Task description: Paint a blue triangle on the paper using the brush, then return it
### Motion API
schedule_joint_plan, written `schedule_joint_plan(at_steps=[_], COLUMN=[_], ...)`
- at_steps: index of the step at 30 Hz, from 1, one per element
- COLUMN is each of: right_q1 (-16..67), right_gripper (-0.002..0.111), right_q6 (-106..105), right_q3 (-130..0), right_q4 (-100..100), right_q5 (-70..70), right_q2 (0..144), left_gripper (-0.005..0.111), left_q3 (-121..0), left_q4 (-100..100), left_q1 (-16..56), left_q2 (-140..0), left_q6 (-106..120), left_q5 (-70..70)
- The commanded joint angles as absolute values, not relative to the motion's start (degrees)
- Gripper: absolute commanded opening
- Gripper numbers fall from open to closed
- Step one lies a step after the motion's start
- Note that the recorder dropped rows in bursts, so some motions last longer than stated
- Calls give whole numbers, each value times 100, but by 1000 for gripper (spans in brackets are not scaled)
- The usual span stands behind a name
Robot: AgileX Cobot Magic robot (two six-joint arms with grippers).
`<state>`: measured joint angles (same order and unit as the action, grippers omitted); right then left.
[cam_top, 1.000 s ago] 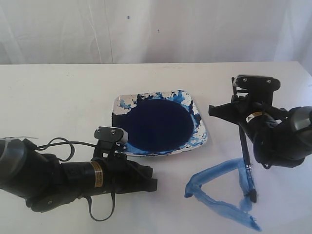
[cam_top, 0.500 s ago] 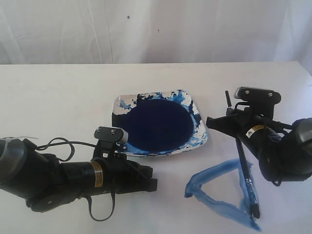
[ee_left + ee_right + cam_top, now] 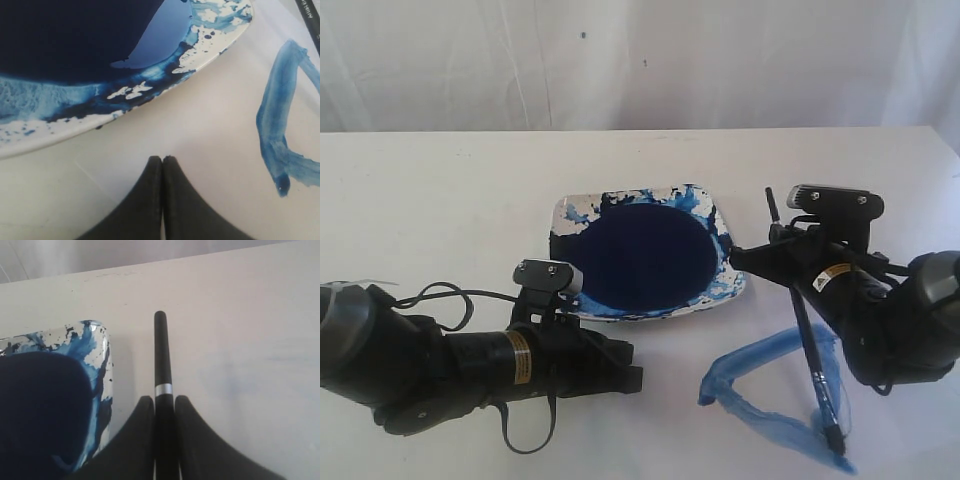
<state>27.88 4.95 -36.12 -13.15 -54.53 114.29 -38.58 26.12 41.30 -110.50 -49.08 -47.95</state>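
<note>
Blue triangle (image 3: 760, 350), at 5 o'clock of the paint dish (image 3: 732, 272) on the paper (image 3: 470, 200), appears closed. Right gripper (image 3: 790, 268), clamping the brush (image 3: 811, 360), has shifted toward the dish: return pending. Left gripper (image 3: 625, 365) jaws closed, empty.

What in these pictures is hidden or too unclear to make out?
- Exterior view: whether the brush tip touches the paper; too small and dark.
- Right wrist view: the bristles, behind the right pincer.
- Left wrist view: the blue triangle, cut off by the frame edge.
</note>
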Motion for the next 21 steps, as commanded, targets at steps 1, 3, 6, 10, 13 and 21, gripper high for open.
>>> schedule_joint_plan(at_steps=[1, 3, 6, 10, 13, 21], right_q1=[2802, 2802, 2802, 2802, 2802, 2802], right_gripper=[0, 0, 0, 0, 0, 0], right_q6=[521, 494, 303, -199, -392, -773], right_q3=[-3581, -3581, -3581, -3592, -3603, -3960], right_q4=[-1315, -1328, -1534, -2033, -2091, -2333], right_q5=[-5583, -5734, -6018, -6223, -6478, -6903], right_q2=[11375, 11375, 11375, 11375, 11375, 11362], left_gripper=[0, 0, 0, 0, 0, 0], left_q3=[-3836, -3836, -3836, -3836, -3836, -3836], left_q4=[2625, 2625, 2625, 2625, 2625, 2625], left_q1=[4144, 4144, 4144, 4144, 4144, 4144], left_q2=[-11008, -11008, -11008, -11008, -11008, -11008], left_q6=[-4902, -4902, -4902, -4902, -4902, -4902], left_q5=[-4685, -4685, -4685, -4685, -4685, -4685])
